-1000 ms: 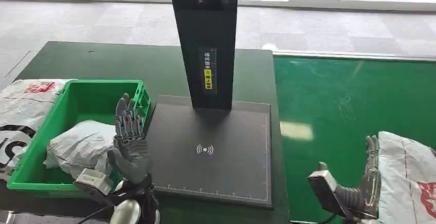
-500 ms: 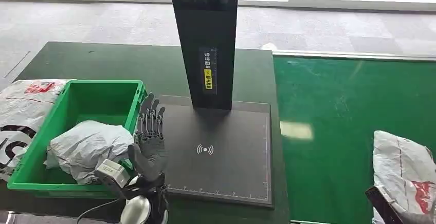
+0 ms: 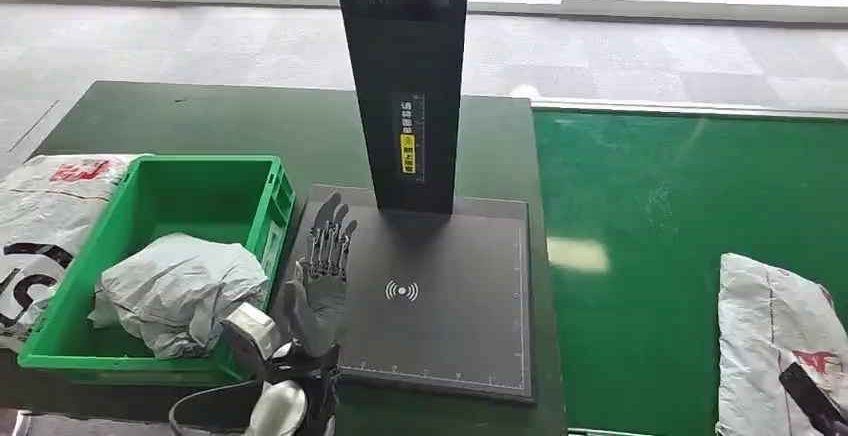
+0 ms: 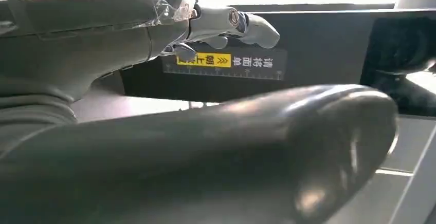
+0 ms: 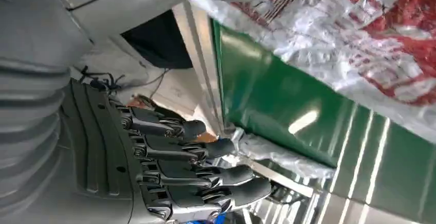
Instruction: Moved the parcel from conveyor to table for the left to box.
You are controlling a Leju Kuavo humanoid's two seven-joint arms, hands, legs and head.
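A white parcel with red print lies on the green conveyor belt at the right. My right hand is low beside its near corner, a dark sliver at the picture's edge. In the right wrist view that hand holds nothing, its fingers apart, and the parcel lies on the belt beyond it. My left hand stands open with fingers straight over the left edge of the black scanner pad, right beside the green bin. A crumpled grey parcel lies in the bin.
A tall black post with a yellow label rises from the back of the pad on the dark table. The left wrist view shows that label close ahead. Another white bag lies left of the bin.
My left hand has moved right, from over the bin to over the pad's left edge. My right hand has moved down and right, from the conveyor parcel's left side to its near right corner.
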